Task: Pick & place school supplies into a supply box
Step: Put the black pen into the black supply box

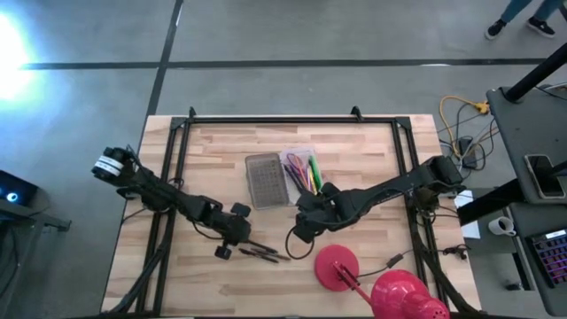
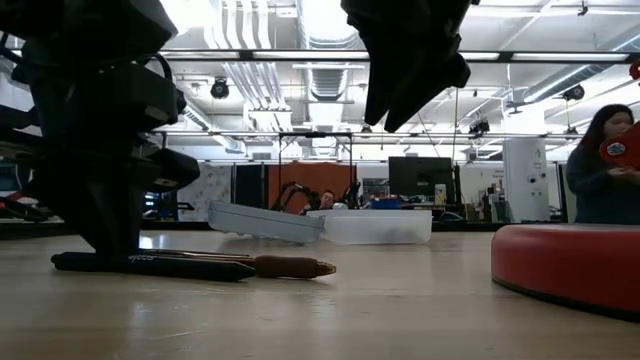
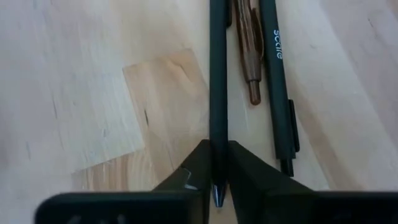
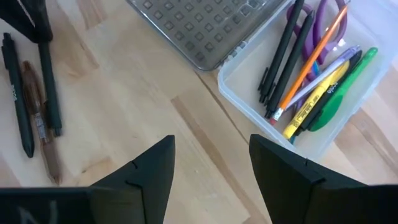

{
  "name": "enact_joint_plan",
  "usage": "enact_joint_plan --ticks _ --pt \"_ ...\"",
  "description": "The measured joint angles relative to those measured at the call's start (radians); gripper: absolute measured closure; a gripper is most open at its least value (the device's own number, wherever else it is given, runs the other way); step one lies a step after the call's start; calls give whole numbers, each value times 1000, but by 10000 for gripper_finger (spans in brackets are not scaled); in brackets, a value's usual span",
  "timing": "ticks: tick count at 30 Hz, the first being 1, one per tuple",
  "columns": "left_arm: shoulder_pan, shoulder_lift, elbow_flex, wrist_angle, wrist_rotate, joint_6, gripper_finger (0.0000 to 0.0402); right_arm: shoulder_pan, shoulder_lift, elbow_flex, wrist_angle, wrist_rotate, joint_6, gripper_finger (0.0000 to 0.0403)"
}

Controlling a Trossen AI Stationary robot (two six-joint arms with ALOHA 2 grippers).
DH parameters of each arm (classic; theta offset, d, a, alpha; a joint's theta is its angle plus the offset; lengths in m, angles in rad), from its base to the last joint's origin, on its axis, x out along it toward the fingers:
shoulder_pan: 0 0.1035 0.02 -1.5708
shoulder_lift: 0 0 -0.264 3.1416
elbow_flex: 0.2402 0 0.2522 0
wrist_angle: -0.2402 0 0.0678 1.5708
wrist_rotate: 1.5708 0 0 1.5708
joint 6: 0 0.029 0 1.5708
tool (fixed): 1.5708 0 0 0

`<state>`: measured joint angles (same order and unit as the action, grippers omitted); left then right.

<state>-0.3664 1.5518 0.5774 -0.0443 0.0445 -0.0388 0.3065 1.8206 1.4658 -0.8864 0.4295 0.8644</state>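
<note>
Partly cut off, left claw [image 3: 217, 171] pinching black pen [image 3: 217, 81], right claw [image 4: 211, 165] spread, empty.

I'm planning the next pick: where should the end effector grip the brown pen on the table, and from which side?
Grip the brown pen at mid-barrel, coming straight down from above. It lies flat between two black pens, close alongside, so fingers have little room; the left end effector, already shut on one black pen, clears one side once that pen is lifted away.
</note>
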Motion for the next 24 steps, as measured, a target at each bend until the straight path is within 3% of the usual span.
enact_joint_plan --ticks 6,11,15,20,24 --pt "3 -19 15 -27 0 -7 386 27 -5 0 -43 54 47 210" --pt "38 -111 57 -139 -2 5 390 63 -32 -1 -178 124 174 218" --pt "112 -190 118 -214 -76 62 390 86 -53 -5 -236 164 251 224" --pt "246 -204 222 -252 -88 327 390 97 -78 -8 -242 210 302 229" --pt "380 -124 342 -307 -88 601 390 103 -81 -8 -242 226 314 232"
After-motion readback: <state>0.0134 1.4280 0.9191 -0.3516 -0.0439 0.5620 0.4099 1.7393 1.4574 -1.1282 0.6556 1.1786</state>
